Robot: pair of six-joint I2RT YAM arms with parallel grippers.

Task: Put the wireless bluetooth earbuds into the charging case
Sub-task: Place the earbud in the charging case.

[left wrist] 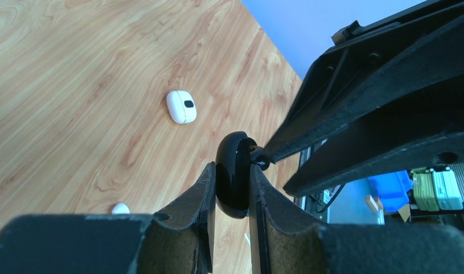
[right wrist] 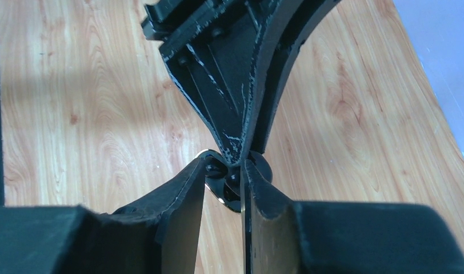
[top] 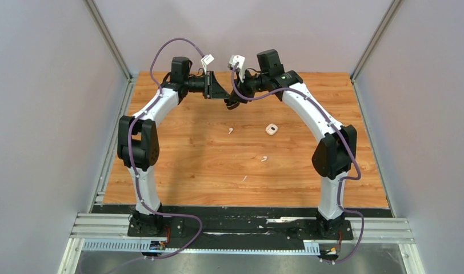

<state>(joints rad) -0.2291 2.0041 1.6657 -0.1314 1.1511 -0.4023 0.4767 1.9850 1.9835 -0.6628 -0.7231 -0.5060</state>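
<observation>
**Meeting tip to tip above the far end of the table**

Overhead view: both arms rise from their bases at the bottom edge and bow outward at the elbows. The forearms bend inward and come together at upper centre. Both wrists are raised off the table [top: 178,160]. The left one is turned toward the right of the frame, and the right one is turned left and slightly down.

Left gripper [left wrist: 232,168]: clamped on the black charging case [left wrist: 234,154]. The glossy rounded body is squeezed between the two pads and its top bulges above them. It is held in the air at lower centre of the left wrist view.

Right gripper [right wrist: 224,168]: its fingers stand narrowly apart at bottom centre of its own view, with the left gripper's fingers coming down from the top. A small black piece, seemingly a black earbud [right wrist: 214,169], sits right at the tips against the case's opening. I cannot tell whether the jaws are pinching it or only resting beside it.

On the table, overhead view:
- The white charging case [top: 271,129] lies right of centre, well apart from both grippers.
- One white earbud [top: 231,131] lies just left of it.
- A second white earbud [top: 264,158] lies lower, near centre.
- A tiny white fleck [top: 244,178] lies lower again.
</observation>
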